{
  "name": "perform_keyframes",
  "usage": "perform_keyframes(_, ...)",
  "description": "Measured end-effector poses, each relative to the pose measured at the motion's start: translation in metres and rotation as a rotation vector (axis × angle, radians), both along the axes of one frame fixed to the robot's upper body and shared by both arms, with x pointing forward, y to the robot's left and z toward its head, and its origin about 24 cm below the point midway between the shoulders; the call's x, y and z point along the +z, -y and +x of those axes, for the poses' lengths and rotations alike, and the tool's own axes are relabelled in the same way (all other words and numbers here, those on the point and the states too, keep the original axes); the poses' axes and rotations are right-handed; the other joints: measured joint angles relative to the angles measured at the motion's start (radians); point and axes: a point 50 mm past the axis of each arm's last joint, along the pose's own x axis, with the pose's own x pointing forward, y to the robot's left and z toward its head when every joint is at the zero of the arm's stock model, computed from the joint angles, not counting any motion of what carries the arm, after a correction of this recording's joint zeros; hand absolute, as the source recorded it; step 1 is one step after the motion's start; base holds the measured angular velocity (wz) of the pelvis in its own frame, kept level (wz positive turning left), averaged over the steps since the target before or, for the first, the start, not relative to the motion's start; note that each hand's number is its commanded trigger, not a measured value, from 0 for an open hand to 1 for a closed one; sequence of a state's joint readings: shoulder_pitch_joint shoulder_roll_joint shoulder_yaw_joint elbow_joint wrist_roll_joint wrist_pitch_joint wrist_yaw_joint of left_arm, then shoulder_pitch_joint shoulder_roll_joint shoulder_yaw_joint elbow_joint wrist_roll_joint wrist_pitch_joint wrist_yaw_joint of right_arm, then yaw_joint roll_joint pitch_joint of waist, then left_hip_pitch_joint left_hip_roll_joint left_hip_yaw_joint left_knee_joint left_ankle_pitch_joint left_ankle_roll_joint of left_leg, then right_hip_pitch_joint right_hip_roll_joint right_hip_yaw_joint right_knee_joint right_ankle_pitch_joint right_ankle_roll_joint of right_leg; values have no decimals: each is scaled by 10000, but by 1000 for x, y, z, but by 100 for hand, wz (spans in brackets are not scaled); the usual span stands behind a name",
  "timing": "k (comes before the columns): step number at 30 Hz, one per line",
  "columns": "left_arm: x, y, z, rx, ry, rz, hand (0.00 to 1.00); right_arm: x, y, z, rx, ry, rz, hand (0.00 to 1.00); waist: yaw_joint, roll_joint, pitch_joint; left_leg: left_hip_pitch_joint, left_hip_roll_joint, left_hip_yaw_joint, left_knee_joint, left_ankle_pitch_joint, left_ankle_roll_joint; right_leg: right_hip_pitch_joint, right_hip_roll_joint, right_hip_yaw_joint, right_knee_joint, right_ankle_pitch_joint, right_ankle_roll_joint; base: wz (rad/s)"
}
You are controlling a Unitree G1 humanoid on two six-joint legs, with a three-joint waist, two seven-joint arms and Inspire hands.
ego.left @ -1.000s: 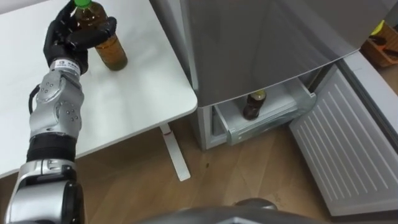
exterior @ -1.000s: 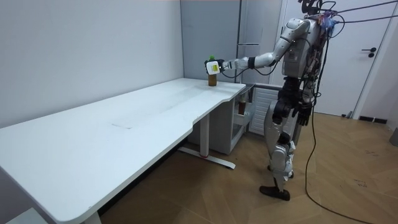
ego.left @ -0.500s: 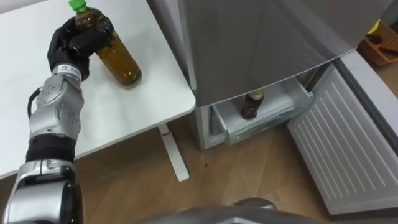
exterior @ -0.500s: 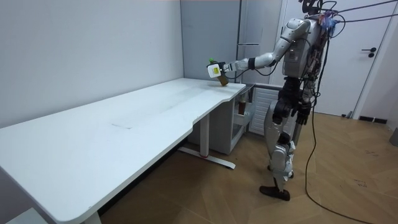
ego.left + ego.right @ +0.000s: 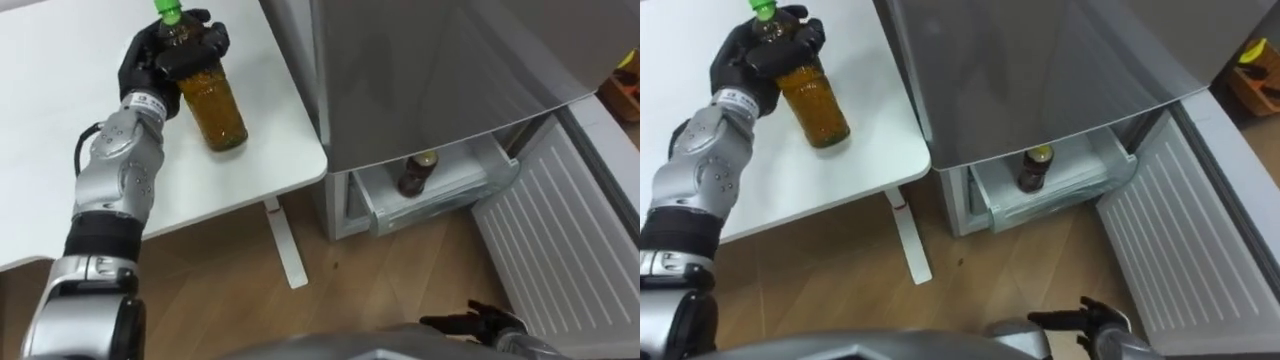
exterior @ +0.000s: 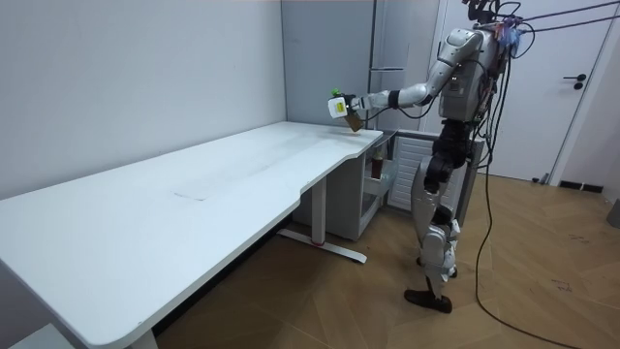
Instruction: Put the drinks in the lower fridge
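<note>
Above table [image 5: 60,120], left robot hand [image 5: 165,60] grips bottle [image 5: 215,110].

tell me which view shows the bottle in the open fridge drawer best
The right eye view: the dark bottle stands upright in the open drawer, cap and body unobstructed. The left eye view shows it much the same; the room view gives just a small dark shape.

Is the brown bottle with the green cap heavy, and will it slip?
Probably heavy: the bottle looks nearly full of brown liquid. It may slip, since the left hand grips only its smooth upper part and it hangs tilted. Laid down, its round body would likely roll.
</note>
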State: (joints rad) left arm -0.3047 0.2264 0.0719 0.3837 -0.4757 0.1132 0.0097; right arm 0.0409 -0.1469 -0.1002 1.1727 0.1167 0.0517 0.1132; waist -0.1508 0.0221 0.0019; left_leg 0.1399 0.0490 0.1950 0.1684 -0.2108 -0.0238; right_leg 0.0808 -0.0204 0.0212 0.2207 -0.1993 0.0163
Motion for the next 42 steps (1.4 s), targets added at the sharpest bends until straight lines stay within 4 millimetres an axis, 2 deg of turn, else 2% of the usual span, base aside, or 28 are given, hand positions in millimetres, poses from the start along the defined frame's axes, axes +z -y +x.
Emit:
perform_keyframes(5,16,18,-15,-588,1088,-36,100,4,-9,15,926,571,345,0,426,-65,-24,-220,-17,-110,16,1,-1,-168,-69,-346,-3,2,-2,7)
perform_keyframes(8,10,27,-31,-1093,1114,-155,100,4,-17,20,1323,781,490,0,741,-158,-54,-210,-16,-172,31,1,-1,-136,-91,-557,-10,2,-2,7)
perform_keyframes(12,-7,25,-51,-1065,563,-328,100,10,-29,35,2089,1499,686,0,912,-261,-28,-349,-36,-477,195,1,-1,-83,-172,-1038,-39,2,-2,19)
perform_keyframes(18,-14,26,-64,-1123,330,-477,100,19,-40,50,2844,2280,996,0,1210,-325,-35,-558,-96,-927,421,2,1,119,-257,-1621,-189,4,-7,27)
perform_keyframes(22,-14,35,-71,-1360,401,-1588,100,22,-53,56,3622,2573,1414,0,1381,-293,-22,-753,-134,-1189,618,2,1,168,-289,-1886,-220,2,-5,21)
perform_keyframes(25,-22,43,-79,-1617,126,-2296,100,23,-58,56,3967,2617,1716,0,1558,-248,-3,-840,-146,-1307,664,2,1,160,-299,-1995,-222,-6,-2,12)
perform_keyframes(31,-34,49,-92,-2016,-305,-2789,100,29,-66,62,4440,3028,2142,0,1574,-282,2,-918,-167,-1472,708,7,1,211,-319,-2166,-202,-10,-5,9)
perform_keyframes(37,-38,49,-96,-2109,-353,-3719,100,34,-73,64,5118,3205,2795,0,1675,-460,59,-917,-197,-1495,731,6,1,258,-350,-2187,-181,-38,11,1)
perform_keyframes(38,-42,49,-98,-2197,-491,-3733,100,37,-76,65,5449,3254,3048,0,1687,-525,88,-913,-199,-1494,731,6,2,257,-353,-2182,-168,-43,9,0)
perform_keyframes(42,-59,51,-104,-2316,-1303,-3814,100,41,-82,66,6049,3242,3846,0,1822,-683,66,-1116,-218,-1607,901,-7,17,179,-360,-2276,-172,-43,10,7)
